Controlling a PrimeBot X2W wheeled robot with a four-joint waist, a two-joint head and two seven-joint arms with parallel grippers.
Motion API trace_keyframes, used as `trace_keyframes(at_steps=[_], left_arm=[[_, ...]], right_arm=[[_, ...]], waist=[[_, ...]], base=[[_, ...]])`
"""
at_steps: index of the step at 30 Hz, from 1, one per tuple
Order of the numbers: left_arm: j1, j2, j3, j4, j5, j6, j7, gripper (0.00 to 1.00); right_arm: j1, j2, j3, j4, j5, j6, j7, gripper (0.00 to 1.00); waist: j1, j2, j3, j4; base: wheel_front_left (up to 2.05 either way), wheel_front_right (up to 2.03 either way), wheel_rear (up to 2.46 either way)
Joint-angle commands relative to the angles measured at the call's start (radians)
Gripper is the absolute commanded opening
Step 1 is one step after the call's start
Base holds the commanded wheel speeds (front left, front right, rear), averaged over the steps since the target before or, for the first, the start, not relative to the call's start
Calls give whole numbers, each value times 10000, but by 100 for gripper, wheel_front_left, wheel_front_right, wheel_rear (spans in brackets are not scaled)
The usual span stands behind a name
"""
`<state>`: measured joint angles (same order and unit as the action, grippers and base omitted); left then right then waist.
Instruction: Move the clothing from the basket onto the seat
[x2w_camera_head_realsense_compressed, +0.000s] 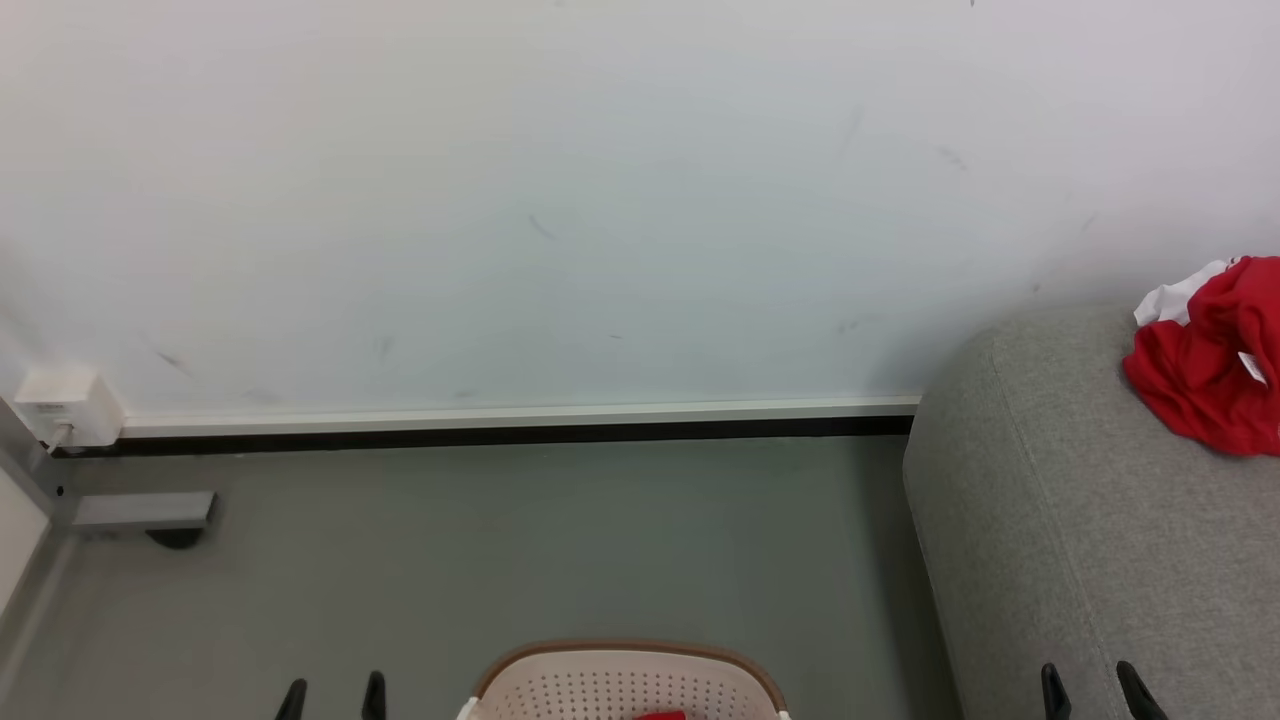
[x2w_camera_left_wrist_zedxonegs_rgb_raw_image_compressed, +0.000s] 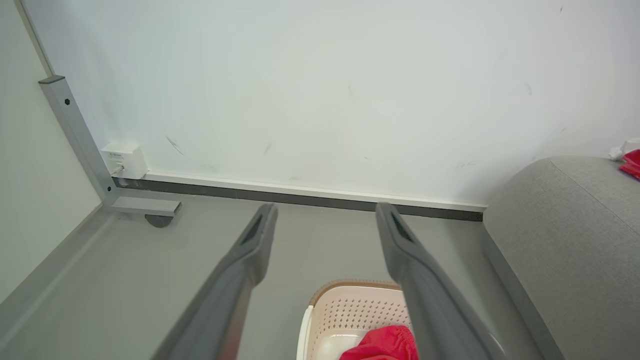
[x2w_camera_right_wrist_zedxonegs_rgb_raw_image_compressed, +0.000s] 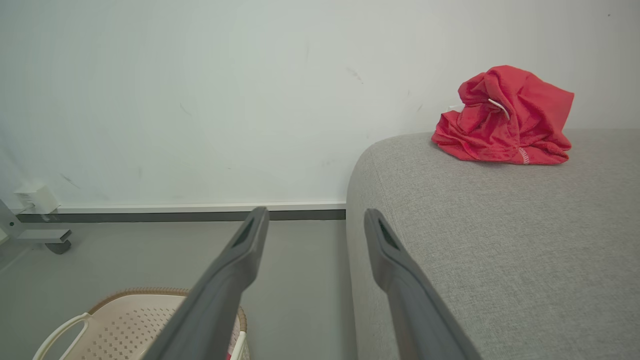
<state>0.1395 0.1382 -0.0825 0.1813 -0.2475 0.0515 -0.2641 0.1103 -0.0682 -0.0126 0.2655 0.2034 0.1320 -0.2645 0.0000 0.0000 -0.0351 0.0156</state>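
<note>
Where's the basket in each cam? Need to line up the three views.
Head view: basket at the bottom edge, centre, cut off.
Left wrist view: basket at the bottom edge, just right of centre, red cloth inside.
Right wrist view: basket in the bottom-left corner.
Shared landmark: white wall box, on the left in all three.

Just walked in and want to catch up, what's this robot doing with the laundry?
The robot is partway through emptying a basket onto a grey seat. One red garment lies bunched on the seat; another red piece sits in the basket. The left gripper and right gripper are both open and empty.
</note>
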Motion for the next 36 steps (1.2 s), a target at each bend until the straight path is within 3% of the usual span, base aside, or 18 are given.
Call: trace_keyframes(at_steps=[1,17,36], left_arm=[[155,-37,109,29,161,-63,-4,100],[4,-452,637,222,665,-698,-5,100],[-12,-709,904,196,993,-1028,-5,100]], right_arm=[[148,-18,3,83,-86,-25,3,100],[-141,118,246,379,-44,-25,3,100],[-251,30,315,287,-93,-25,3,100]], waist=[[0,0,-40,-14],[0,0,-109,42],[0,0,-102,-161]], base=[[0,0,0],[0,0,0],[0,0,0]])
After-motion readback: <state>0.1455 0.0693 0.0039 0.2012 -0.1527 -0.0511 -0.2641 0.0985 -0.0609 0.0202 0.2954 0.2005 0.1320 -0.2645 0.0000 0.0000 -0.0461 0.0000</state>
